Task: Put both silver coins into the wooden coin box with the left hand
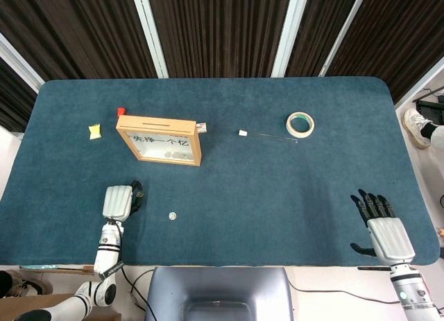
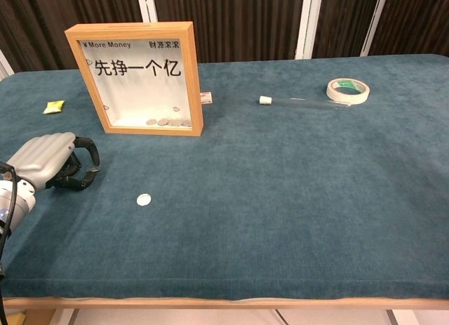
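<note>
Left hand (image 2: 49,163) curled, holding a coin; right hand (image 1: 381,227) spread, head view only.

Bright, even, diffuse lighting in both views, apparently from overhead. No glare on the matte blue table (image 1: 277,196). Only soft, faint shadows: a weak one along the right side of the wooden coin box (image 2: 140,79) in the chest view, a small dark patch under the curled fingers of the left hand (image 2: 49,167). Sharp focus throughout, printed characters on the box legible. Slight bending of the table edges in the head view. Dark, dim backdrop behind.
</note>
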